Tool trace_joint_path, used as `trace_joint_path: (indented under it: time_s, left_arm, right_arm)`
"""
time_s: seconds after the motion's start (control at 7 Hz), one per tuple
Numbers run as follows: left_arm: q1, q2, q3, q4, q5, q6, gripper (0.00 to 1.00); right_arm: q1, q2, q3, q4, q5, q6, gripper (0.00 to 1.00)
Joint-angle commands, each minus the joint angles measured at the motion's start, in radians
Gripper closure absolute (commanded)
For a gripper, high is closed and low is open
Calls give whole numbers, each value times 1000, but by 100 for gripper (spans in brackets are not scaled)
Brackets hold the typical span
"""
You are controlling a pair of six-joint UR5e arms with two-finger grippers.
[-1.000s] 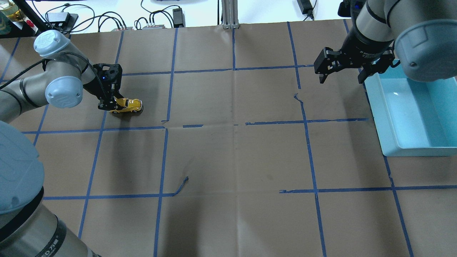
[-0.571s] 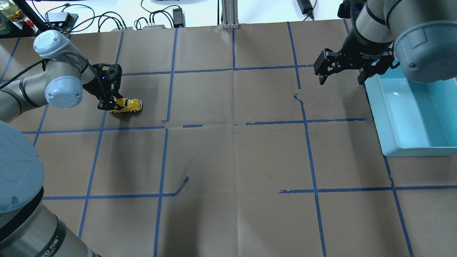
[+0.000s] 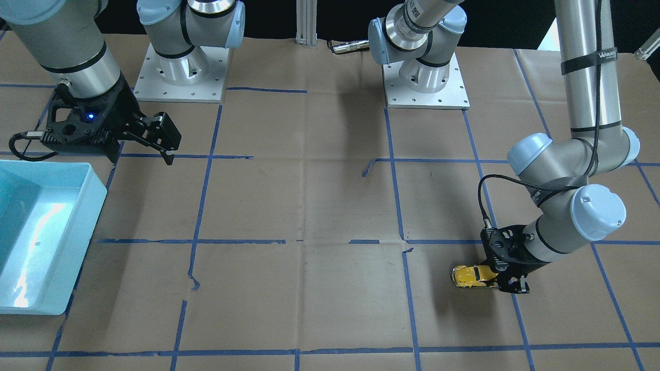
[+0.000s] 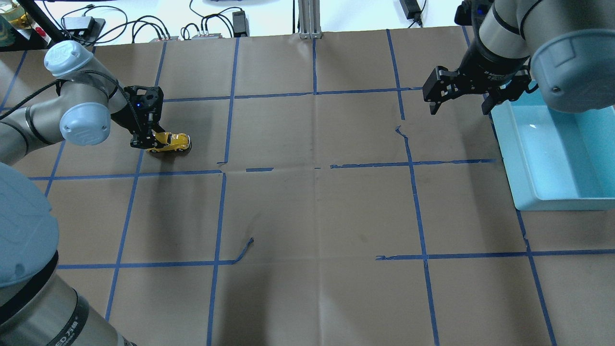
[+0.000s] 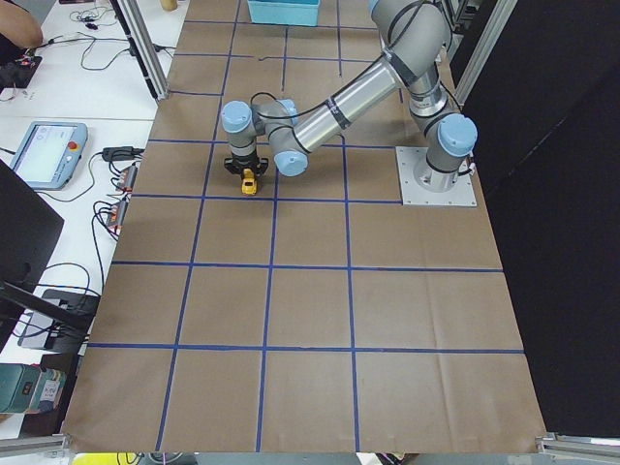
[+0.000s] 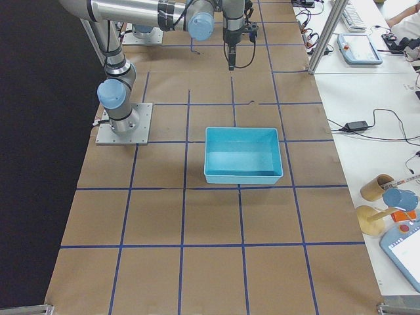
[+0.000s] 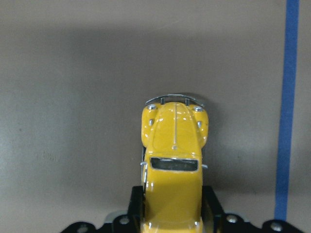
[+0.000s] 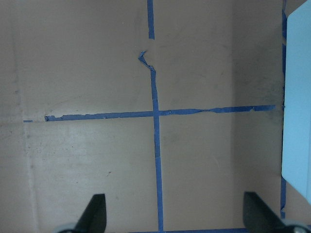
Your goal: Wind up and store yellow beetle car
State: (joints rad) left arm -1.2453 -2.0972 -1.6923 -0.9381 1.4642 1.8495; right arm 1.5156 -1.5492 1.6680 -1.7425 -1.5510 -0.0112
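**A:** Why is the left hand point(image 4: 145, 142) clenched on the car point(image 4: 174, 142) at the worktop's point(image 4: 312, 216) far left?

**B:** Likely to drag it backward and wind the spring. The right hand point(image 4: 459, 106) hangs spread wide, empty, beside the bin point(image 4: 523, 194).

**A:** And the wrist view?

**B:** It shows fingers point(image 7: 213, 206) flanking the car's rear.

Robotics laboratory workcell. A left arm point(image 3: 585, 77) and a right arm point(image 3: 67, 51), both grey industrial manipulators, stand bolted to metal base plates point(image 3: 211, 90) on a table covered in brown paper point(image 4: 312, 216), which blue tape point(image 4: 314, 67) divides into squares. A teach pendant point(image 5: 46, 153) lies on a white side bench point(image 5: 68, 97), and cabled power adapters point(image 4: 79, 23) sit past the table's far edge beside an aluminium profile post point(image 4: 309, 19).
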Motion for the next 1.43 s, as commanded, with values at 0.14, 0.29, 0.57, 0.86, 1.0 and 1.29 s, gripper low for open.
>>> trace_joint_path:
  time_s: [0.14,0.29,0.57,0.86,1.0,1.29]
  left_arm:
    - [24,0,-1,-1,-8,17,100]
    - [24,0,-1,-1,-7,19,100]
    - [26,3,-1,-2,-4,20,100]
    - [27,2,0,-1,-2,49,100]
    - [30,0,0,-1,-2,50,100]
    - [66,-3,0,-1,-10,92,100]
  right_arm:
    - [0,0,-1,0,0,0,0]
    - [0,0,-5,0,0,0,0]
    - [0,0,-10,0,0,0,0]
    - [2,-2,-10,0,0,0,0]
    - [2,-2,-10,0,0,0,0]
    - [2,1,-8,0,0,0,0]
